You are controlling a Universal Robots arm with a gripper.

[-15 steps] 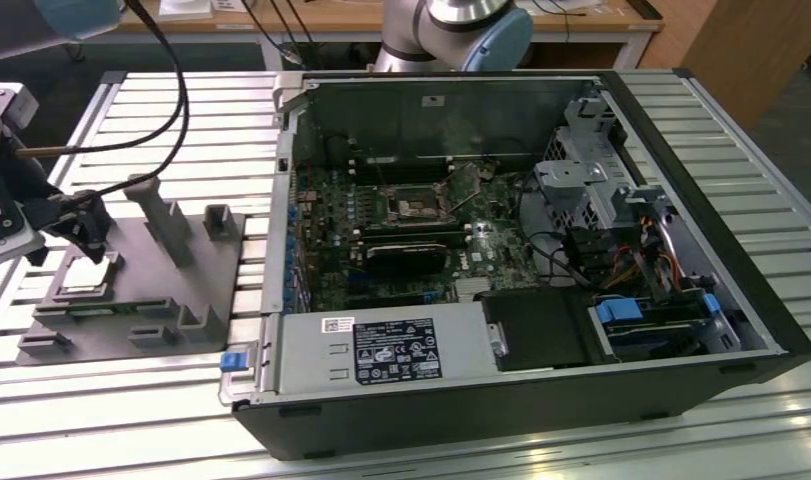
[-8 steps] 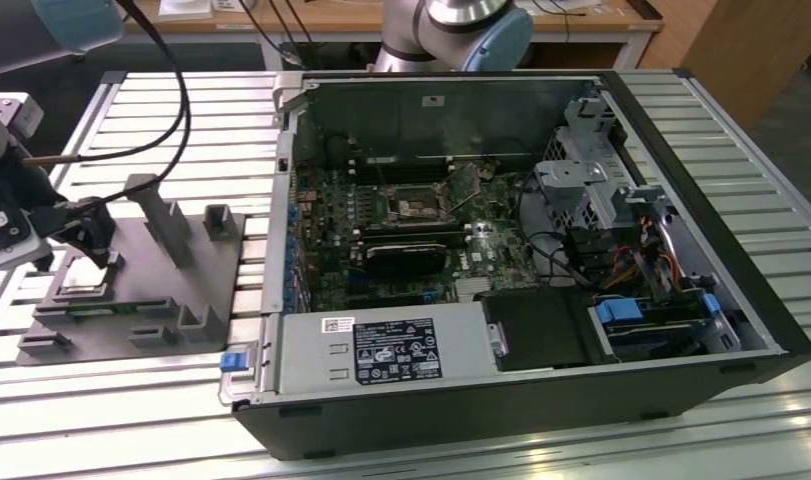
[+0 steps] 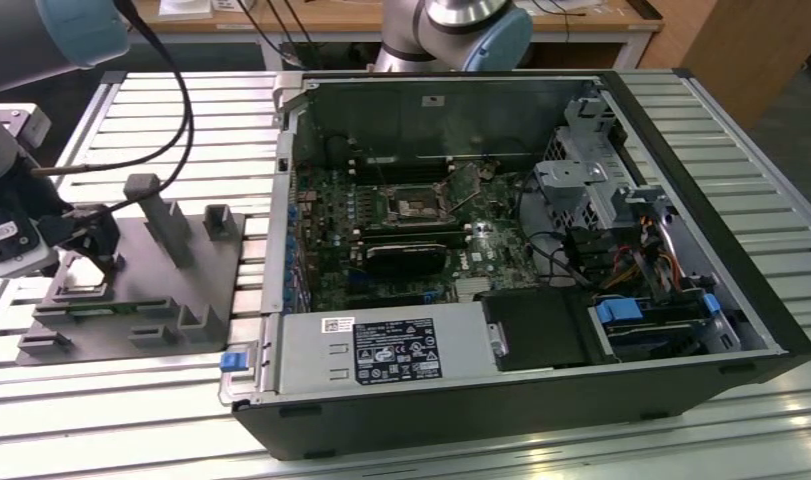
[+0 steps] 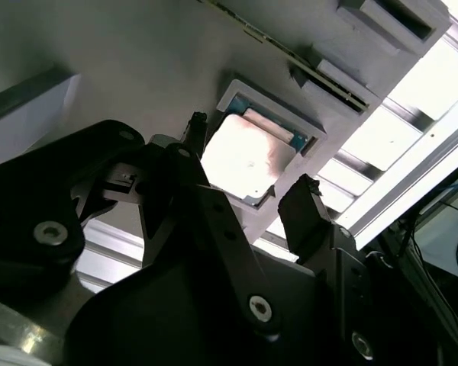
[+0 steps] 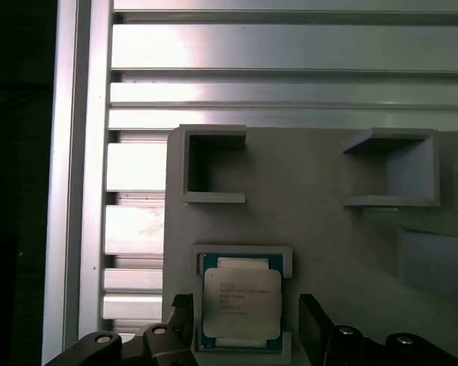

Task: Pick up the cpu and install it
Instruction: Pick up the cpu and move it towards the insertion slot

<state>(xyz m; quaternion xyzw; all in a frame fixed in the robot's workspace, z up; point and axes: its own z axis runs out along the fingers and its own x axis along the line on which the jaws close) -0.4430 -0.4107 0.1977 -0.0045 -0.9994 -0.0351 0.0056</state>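
Gripper [image 4: 252, 158], black-fingered, spread open and straddling small flat silver-topped square cpu [image 5: 241, 303].
Lying in framed pocket of grey fixture plate [image 3: 118, 305] on slatted aluminium table [image 3: 112, 410], beside open black computer case [image 3: 512, 425] at exterior view's right.

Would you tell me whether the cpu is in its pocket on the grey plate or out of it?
In: the cpu lies flat in the framed pocket of the grey plate, the open gripper straddling it.
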